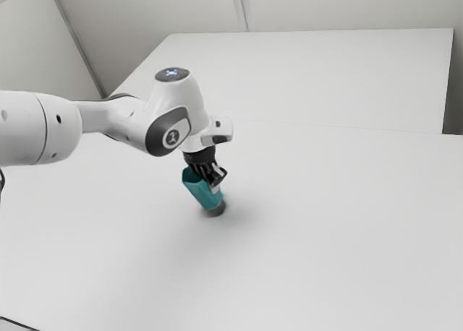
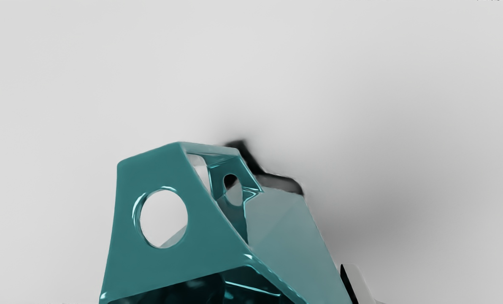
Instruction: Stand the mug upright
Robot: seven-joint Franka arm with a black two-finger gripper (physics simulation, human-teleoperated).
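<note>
The teal mug [image 1: 200,188] leans steeply in the exterior view, its mouth raised toward the view's left and its dark base [image 1: 214,209] low at the tabletop. My gripper [image 1: 215,179] is at its upper part, shut on the mug. In the wrist view, the mug [image 2: 293,228] shows its angular handle with round holes and a piece of its dark inside. One fingertip of the gripper [image 2: 358,283] lies along the outer wall; the mug hides the other. Whether the base touches the table cannot be told.
A broad white table [image 1: 325,237] spreads around the mug, with a soft shadow beside the base. Behind it in the exterior view is another white surface [image 1: 311,78], and pale walls [image 1: 347,6] stand beyond.
</note>
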